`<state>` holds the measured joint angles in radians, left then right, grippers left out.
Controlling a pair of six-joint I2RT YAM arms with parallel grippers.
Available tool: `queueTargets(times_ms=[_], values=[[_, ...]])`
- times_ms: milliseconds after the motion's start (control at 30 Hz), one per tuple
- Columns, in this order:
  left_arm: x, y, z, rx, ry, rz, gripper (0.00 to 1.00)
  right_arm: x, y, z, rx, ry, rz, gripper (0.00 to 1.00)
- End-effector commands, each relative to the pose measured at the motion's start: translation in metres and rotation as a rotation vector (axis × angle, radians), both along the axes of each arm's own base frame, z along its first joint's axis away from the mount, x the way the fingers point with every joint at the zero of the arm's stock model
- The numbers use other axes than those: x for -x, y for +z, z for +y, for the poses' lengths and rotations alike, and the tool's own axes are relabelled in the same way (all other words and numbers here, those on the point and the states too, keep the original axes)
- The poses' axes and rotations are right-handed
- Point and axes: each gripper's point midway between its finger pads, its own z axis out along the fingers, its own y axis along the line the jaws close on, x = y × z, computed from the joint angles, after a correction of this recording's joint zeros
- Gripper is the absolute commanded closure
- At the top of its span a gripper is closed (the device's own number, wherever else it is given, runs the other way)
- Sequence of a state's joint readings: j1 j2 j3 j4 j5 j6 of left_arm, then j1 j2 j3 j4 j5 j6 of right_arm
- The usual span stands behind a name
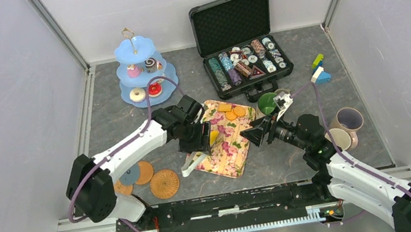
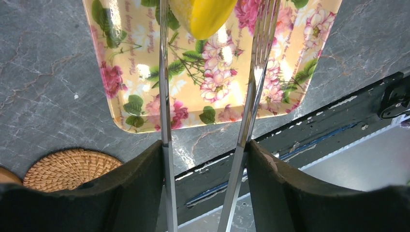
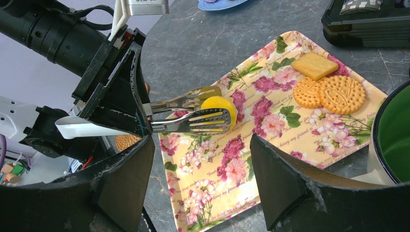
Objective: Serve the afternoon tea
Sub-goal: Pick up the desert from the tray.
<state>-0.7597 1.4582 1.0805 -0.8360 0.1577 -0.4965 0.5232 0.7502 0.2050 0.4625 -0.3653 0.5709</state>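
My left gripper (image 1: 199, 137) is shut on metal tongs (image 2: 163, 96), one arm against each finger. The tong tips (image 3: 205, 121) hold a round yellow cake (image 3: 218, 103) just above the floral tray (image 1: 232, 148). Three orange-yellow biscuits (image 3: 329, 87) lie at the tray's far end. My right gripper (image 1: 258, 132) hangs open and holds nothing at the tray's right edge, pointing at the tongs. Close to its right is a green-lined mug (image 1: 268, 103). A blue three-tier stand (image 1: 143, 70) at the back left carries donuts and swirl cakes.
Woven coasters (image 1: 164, 183) lie front left of the tray. An open black case of poker chips (image 1: 244, 63) stands at the back. A lilac mug (image 1: 348, 119) and another mug (image 1: 338, 138) sit right. Coloured blocks (image 1: 320, 70) lie back right.
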Motion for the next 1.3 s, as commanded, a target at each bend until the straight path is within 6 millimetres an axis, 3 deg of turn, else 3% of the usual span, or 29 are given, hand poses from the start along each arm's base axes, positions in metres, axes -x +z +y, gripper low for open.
queueTargets(times_ms=[0, 233, 700, 833, 1267], values=[[-0.016, 0.007, -0.005, -0.005, -0.06, -0.077, 0.36, -0.002, 0.009, 0.001, -0.018, 0.001, -0.042, 0.21], [-0.022, 0.002, -0.005, -0.031, -0.053, -0.087, 0.46, -0.003, 0.01, 0.001, -0.01, 0.0, -0.047, 0.21], [-0.017, 0.012, -0.005, -0.011, -0.046, -0.077, 0.97, -0.003, 0.009, 0.002, -0.01, 0.005, -0.041, 0.21], [-0.015, 0.015, -0.003, -0.009, -0.044, -0.083, 0.98, -0.002, 0.009, 0.001, -0.011, 0.004, -0.045, 0.21], [-0.023, 0.053, 0.003, 0.04, 0.014, -0.169, 0.98, -0.003, 0.012, 0.0, -0.011, -0.002, -0.054, 0.21]])
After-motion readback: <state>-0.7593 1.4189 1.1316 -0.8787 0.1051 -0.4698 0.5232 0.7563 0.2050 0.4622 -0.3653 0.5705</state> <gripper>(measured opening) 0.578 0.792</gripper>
